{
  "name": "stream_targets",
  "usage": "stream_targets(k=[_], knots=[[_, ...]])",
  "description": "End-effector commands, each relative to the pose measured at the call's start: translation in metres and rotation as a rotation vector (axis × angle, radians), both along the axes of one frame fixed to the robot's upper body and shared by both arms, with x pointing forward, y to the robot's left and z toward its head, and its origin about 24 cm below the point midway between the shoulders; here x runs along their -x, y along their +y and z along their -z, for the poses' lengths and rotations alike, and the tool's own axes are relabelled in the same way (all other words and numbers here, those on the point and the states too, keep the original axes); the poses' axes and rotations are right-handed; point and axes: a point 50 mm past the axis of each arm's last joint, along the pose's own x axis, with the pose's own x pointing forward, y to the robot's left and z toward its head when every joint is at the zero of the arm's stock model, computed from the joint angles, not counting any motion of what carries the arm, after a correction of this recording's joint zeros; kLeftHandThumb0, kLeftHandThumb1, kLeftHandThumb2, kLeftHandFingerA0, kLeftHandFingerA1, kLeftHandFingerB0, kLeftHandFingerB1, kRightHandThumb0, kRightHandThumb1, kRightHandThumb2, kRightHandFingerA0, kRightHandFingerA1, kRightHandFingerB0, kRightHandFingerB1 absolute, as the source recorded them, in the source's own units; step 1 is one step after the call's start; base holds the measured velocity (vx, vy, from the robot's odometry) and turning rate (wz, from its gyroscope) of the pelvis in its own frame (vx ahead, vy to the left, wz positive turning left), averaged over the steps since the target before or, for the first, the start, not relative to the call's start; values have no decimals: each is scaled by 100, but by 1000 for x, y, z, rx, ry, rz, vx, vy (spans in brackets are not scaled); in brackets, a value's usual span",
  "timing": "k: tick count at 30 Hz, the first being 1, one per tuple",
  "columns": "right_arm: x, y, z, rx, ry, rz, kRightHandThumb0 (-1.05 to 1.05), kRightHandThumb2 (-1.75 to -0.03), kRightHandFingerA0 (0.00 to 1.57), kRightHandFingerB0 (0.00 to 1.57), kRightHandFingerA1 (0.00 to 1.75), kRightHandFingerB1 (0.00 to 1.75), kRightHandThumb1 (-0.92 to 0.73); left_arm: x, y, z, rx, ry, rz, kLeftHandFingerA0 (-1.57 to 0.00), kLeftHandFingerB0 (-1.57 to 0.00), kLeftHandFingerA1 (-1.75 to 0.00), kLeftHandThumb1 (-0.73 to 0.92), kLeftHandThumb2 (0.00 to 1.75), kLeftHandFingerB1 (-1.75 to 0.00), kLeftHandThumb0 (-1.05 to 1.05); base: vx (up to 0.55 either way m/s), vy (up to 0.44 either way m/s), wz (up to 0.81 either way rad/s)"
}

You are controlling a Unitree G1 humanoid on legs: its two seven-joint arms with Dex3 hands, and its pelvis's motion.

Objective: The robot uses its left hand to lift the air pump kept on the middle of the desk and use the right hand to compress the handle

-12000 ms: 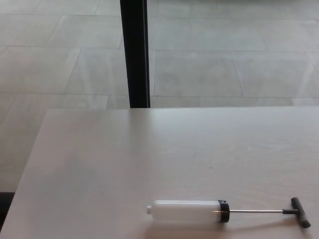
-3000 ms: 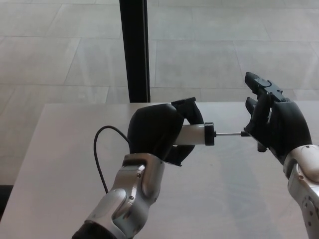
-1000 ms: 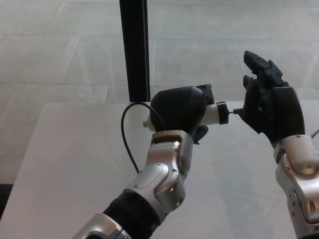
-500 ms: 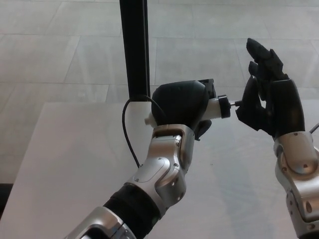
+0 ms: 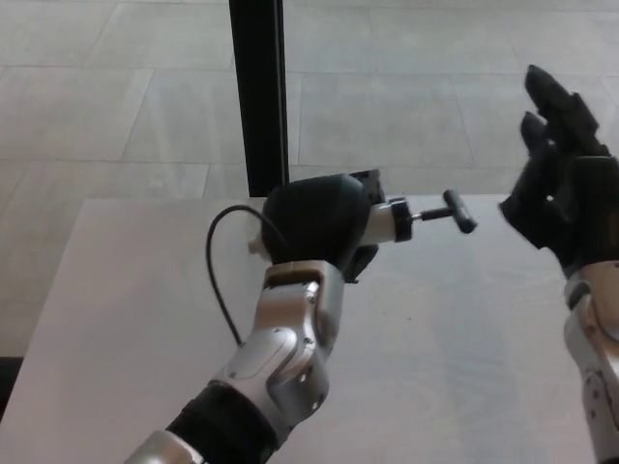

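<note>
Left hand [image 5: 314, 220] grips the air pump [image 5: 387, 221] above the desk [image 5: 116, 319]. Right hand [image 5: 566, 198], fingers spread and empty, hangs beside the handle [image 5: 460, 211]. It has already pushed the rod in.

Left hand [image 5: 314, 220] raised, fingers wrapped around white translucent air pump cylinder [image 5: 387, 222]; right hand [image 5: 561, 198] upright beside it, fingers spread, empty.

A pale wooden desk [image 5: 116, 290] fills the foreground. Beyond it lies a floor of large grey tiles [image 5: 126, 106]. A black vertical post [image 5: 256, 97] rises behind the desk's far edge.
</note>
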Motion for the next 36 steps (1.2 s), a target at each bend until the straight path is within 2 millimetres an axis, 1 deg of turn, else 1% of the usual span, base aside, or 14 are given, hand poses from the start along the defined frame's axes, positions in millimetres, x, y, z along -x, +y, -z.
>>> stream_targets(k=[1, 2, 4, 6, 10, 17, 18, 20, 24, 27, 28, 34, 35, 36], knots=[[13, -46, -12, -126, -45, 65, -103, -129, 0, 9, 4, 17, -91, 6, 34, 19, -34, 37, -44, -96, -80, -175, 55, 110, -150, -14, 0, 0, 0], [17, -58, -15, -137, -51, 97, -103, -129, 0, 13, 5, 16, -91, 9, 41, 24, -29, 76, -56, -123, -90, -142, 55, 113, -118, -23, 0, 0, 0], [21, -74, -18, -147, -53, 126, -95, -83, 0, 7, 1, 24, -92, 12, 48, 31, -42, 102, -62, -93, -80, -175, 57, 109, -132, -19, 0, 0, 0], [25, -88, -22, -176, -57, 155, -105, -129, 0, 11, 7, 16, -91, 15, 56, 37, -60, 125, -69, -95, -79, -175, 61, 108, -142, -21, 0, 0, 0], [41, -125, -29, -196, -62, 241, -103, -125, 0, 14, 16, 38, -86, 32, 62, 58, -33, 172, -48, -96, -78, -175, 53, 121, -147, -21, 0, 0, 0], [49, -130, -20, -226, -20, 296, -97, -120, 3, 14, 35, 47, -82, 50, 42, 73, 0, 201, 53, -92, -75, -175, 55, 114, -158, -20, 0, 0, 0], [48, -128, -16, -233, -1, 297, -94, -78, 6, 20, 39, 35, -92, 52, 38, 74, 7, 201, 72, -93, -74, -175, 57, 116, -159, -22, 0, 0, 0], [47, -125, -11, -219, 20, 279, -85, -117, 2, 14, 37, 46, -77, 54, 33, 73, 32, 200, 110, -122, -101, -144, 51, 116, -131, -24, 0, 0, 0], [46, -122, -6, -192, 44, 269, -84, -80, 6, 24, 39, 38, -92, 55, 27, 74, 41, 240, 172, -91, -76, -175, 58, 114, -163, -16, 0, 0, 0], [42, -113, 4, -182, 88, 253, -87, -76, 15, 34, 44, 39, -92, 53, 28, 75, -92, 446, 245, -60, -33, -137, 64, 66, -59, -43, 0, 0, 0], [42, -111, 5, -173, 97, 252, -85, -75, 19, 38, 45, 39, -92, 53, 29, 72, -125, 536, 252, -26, -3, -69, 41, 81, -37, -60, 0, 0, 0], [40, -106, 8, -163, 112, 240, -81, -112, 17, 30, 53, 50, -76, 50, 35, 59, -180, 669, 281, 0, 0, -8, 49, 86, 0, -88, 0, 0, 0], [39, -106, 8, -162, 110, 237, -86, -76, 18, 37, 46, 39, -92, 49, 37, 58, -193, 668, 279, 0, 0, -9, 49, 87, 0, -87, 0, 0, 0], [40, -106, 8, -163, 110, 235, -83, -113, 17, 31, 53, 50, -76, 48, 39, 56, -209, 665, 275, 0, 0, -12, 49, 87, 0, -87, 0, 0, 0]])
